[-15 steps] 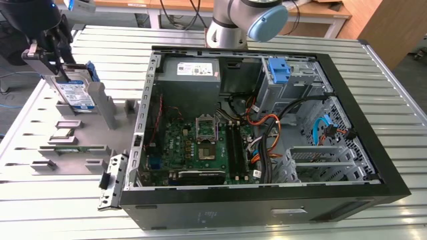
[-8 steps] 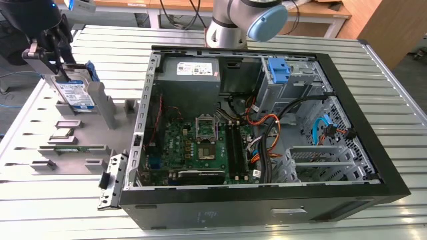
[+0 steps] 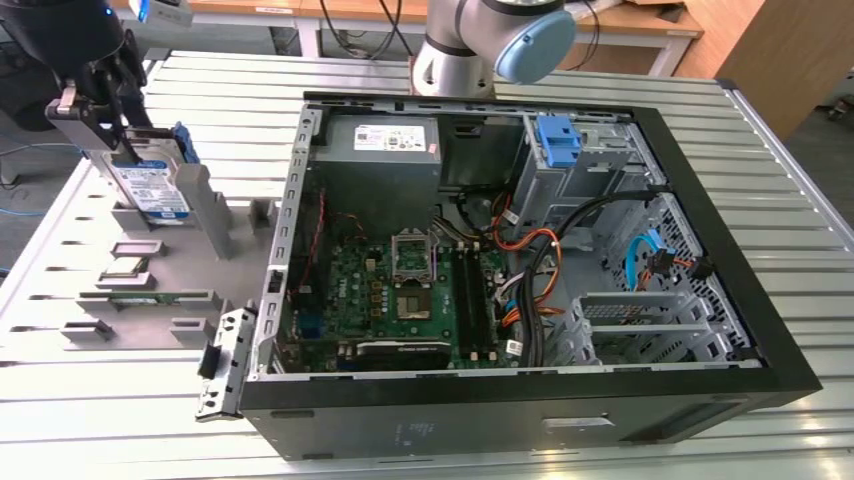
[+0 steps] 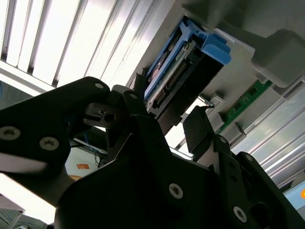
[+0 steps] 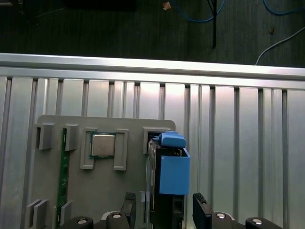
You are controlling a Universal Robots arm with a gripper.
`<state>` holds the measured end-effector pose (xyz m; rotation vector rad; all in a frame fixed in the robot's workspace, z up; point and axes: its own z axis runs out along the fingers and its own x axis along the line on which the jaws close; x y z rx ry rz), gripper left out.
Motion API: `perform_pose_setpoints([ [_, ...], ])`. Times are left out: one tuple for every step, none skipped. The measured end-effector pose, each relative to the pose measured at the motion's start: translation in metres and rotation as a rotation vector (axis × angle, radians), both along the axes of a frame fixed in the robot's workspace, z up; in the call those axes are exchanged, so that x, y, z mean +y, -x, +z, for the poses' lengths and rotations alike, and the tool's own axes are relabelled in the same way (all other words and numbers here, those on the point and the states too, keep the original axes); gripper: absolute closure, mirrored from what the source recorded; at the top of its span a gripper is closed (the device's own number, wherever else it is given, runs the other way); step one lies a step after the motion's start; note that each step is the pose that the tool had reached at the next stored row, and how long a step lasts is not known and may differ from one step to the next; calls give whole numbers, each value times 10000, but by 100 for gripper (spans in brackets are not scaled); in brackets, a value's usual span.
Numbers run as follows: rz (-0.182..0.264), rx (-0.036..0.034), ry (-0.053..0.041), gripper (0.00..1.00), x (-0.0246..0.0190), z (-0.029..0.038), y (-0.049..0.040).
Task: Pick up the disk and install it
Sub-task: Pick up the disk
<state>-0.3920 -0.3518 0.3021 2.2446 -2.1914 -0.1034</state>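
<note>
The disk (image 3: 147,188), a silver-grey drive with a white-and-blue label in a blue bracket, stands on edge in a slot of the grey fixture plate (image 3: 200,255) at the exterior view's left. My gripper (image 3: 110,135) is right above it. In the first wrist view my gripper (image 5: 163,199) is open, with one black finger (image 5: 128,206) on each side of the disk (image 5: 170,174) and a small gap at both sides. The second wrist view shows the disk (image 4: 177,64) running between the fingers of my gripper (image 4: 167,102).
An open computer case (image 3: 534,250) lies at the exterior view's centre and right, with a blue bracket (image 3: 554,140) in its drive bay. The plate also holds a processor chip (image 5: 102,144) and a green circuit strip (image 5: 63,171). The slatted metal table's edge (image 5: 152,62) is near.
</note>
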Motion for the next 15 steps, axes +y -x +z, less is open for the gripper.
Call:
perform_pose_setpoints([
  [0, 2, 1, 41, 0, 0, 0],
  [0, 2, 1, 41, 0, 0, 0],
  [-1, 0, 0, 41, 0, -5, 0],
  [-1, 1, 0, 41, 0, -10, 0],
  [-1, 1, 0, 41, 0, -10, 1],
  [-1, 0, 0, 41, 0, -10, 0],
  [0, 1, 0, 41, 0, -10, 0],
  [0, 1, 0, 41, 0, -10, 0],
  [-1, 0, 0, 41, 0, -10, 0],
  [0, 0, 0, 41, 0, -11, 0],
  [0, 0, 0, 41, 0, -11, 0],
  [-1, 0, 0, 41, 0, -11, 0],
  [0, 1, 0, 41, 0, -11, 0],
  [-1, 0, 0, 42, 0, -11, 0],
  [0, 0, 0, 42, 0, -11, 0],
])
